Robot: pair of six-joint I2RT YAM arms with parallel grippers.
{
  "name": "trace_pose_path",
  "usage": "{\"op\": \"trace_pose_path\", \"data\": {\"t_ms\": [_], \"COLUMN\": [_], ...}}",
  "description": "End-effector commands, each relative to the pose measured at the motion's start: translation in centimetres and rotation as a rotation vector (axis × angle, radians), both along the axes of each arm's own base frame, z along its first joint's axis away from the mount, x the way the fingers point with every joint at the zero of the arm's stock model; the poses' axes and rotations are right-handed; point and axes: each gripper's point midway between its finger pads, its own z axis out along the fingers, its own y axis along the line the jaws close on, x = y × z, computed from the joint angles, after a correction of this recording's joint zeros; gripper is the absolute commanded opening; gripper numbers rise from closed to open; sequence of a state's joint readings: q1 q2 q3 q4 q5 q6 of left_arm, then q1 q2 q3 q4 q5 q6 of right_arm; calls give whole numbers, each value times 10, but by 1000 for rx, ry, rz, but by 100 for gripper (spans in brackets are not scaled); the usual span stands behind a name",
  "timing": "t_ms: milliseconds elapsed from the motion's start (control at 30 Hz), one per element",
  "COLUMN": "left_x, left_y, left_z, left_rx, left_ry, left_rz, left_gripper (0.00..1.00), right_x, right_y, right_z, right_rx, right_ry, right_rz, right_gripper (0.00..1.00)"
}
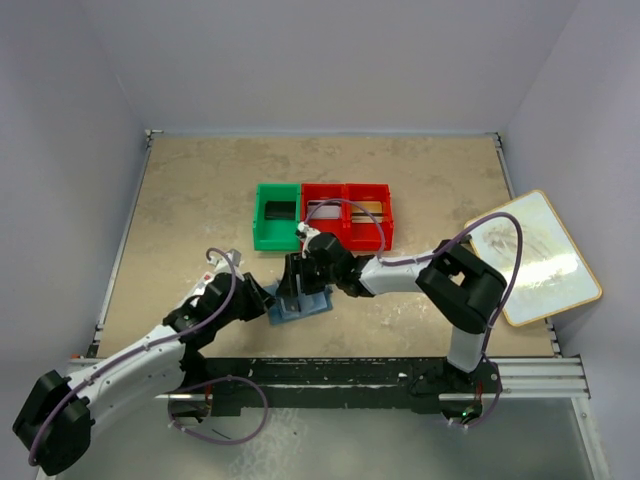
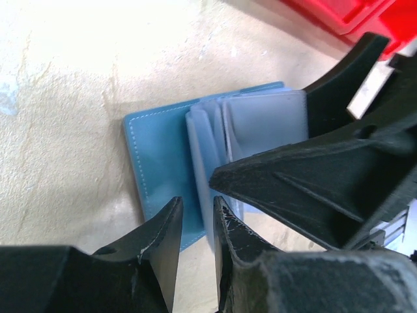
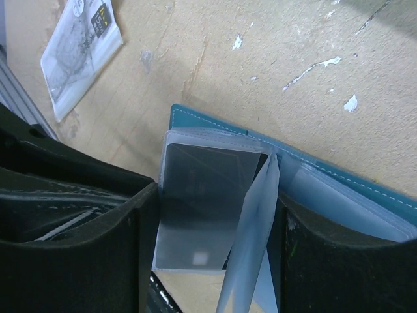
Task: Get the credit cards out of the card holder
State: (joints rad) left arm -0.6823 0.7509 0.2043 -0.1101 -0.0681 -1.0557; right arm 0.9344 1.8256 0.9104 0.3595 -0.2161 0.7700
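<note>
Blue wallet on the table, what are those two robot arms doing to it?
They are trying to get the cards out. The card holder lies open on the table. The left gripper, jaws nearly together, sits at its left edge; whether it pinches it is unclear. The right gripper has its jaws wide on either side of a dark card, which sits inside its clear sleeve.
</note>
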Motion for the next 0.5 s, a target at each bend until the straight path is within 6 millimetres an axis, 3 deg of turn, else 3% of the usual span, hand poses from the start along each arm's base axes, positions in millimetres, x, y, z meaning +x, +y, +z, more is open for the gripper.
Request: {"op": "trace_pose_path", "data": {"t_ms": [0, 167, 300, 467], "left_x": [14, 11, 10, 11], "left_y": [-9, -21, -17, -14], "left_z": [40, 43, 28, 25], "left_rx": [-68, -118, -70, -56], "left_ry": [-103, -105, -65, -58], "left_rz": [6, -49, -33, -25], "left_gripper": [24, 27, 27, 26], "right_x": [-11, -10, -10, -9], "right_y": [-6, -6, -6, -7], "right_z": [-3, -5, -4, -7], "right_rx": [6, 4, 3, -6], "right_ry": [55, 60, 59, 64], "right_rz": [16, 14, 13, 10], "right_gripper": [62, 61, 62, 62]}}
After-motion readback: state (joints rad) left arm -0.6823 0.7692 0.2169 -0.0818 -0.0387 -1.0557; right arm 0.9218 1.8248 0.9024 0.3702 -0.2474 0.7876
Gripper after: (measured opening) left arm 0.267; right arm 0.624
